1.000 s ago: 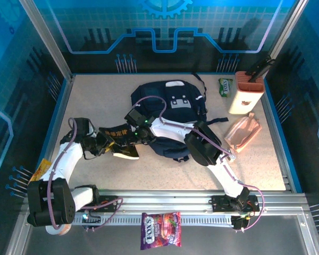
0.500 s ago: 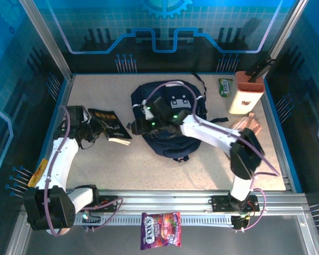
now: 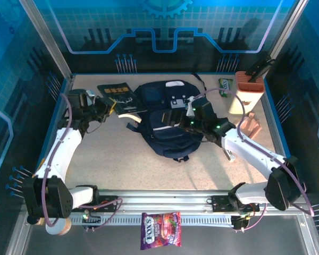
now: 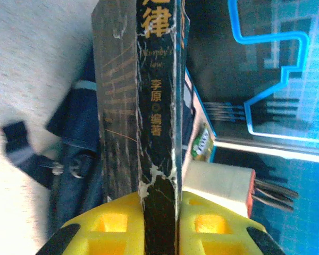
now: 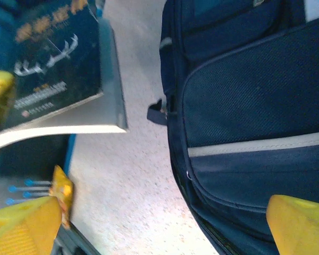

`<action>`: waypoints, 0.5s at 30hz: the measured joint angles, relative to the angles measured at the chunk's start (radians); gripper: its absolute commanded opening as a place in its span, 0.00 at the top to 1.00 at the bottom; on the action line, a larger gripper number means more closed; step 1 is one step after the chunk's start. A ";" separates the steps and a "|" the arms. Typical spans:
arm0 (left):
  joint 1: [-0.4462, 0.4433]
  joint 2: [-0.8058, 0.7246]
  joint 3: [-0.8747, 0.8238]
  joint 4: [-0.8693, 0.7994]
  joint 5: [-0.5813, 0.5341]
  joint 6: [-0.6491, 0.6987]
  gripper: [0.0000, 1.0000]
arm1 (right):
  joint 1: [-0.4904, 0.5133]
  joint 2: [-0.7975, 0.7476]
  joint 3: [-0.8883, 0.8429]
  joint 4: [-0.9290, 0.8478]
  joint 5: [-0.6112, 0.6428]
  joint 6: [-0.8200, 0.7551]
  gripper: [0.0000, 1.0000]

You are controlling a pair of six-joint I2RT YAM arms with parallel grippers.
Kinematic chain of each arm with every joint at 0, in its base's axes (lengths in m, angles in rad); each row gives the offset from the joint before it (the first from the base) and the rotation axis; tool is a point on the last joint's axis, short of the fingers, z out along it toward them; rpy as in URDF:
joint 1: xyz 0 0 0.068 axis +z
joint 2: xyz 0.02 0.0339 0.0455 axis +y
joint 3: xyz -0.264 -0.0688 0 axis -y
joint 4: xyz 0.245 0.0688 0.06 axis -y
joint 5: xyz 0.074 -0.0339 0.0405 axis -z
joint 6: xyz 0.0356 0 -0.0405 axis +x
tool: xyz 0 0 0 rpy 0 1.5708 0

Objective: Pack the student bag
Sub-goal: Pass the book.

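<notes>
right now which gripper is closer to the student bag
Right. The right gripper hangs open over the student bag, above its front panel. The left gripper sits off the bag's left side, shut on a dark book.

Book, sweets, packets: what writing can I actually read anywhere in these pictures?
"Murphy's law": spine of the book.
"李原 编著": same spine, lower down.
"律": top of that spine, cut off by the picture edge.
"FOX'S": purple sweet bag.
Green packet: too small to read.
Gold characters on the book's cover: too blurred.
</notes>
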 measured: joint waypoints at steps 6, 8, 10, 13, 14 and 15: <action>-0.135 0.139 0.069 0.164 -0.010 -0.144 0.91 | -0.058 -0.035 -0.094 0.227 -0.075 0.221 0.00; -0.175 0.171 0.082 0.220 -0.033 -0.180 0.91 | -0.058 -0.034 -0.114 0.302 -0.095 0.294 0.00; -0.210 0.195 0.089 0.269 -0.060 -0.217 0.91 | -0.058 -0.026 -0.123 0.375 -0.106 0.366 0.00; -0.249 0.235 0.099 0.332 -0.095 -0.266 0.91 | -0.056 0.000 -0.126 0.480 -0.106 0.471 0.00; -0.259 0.249 0.103 0.350 -0.106 -0.282 0.91 | -0.053 0.010 -0.126 0.508 -0.098 0.502 0.00; -0.268 0.261 0.108 0.363 -0.117 -0.294 0.91 | -0.051 0.020 -0.126 0.531 -0.090 0.529 0.00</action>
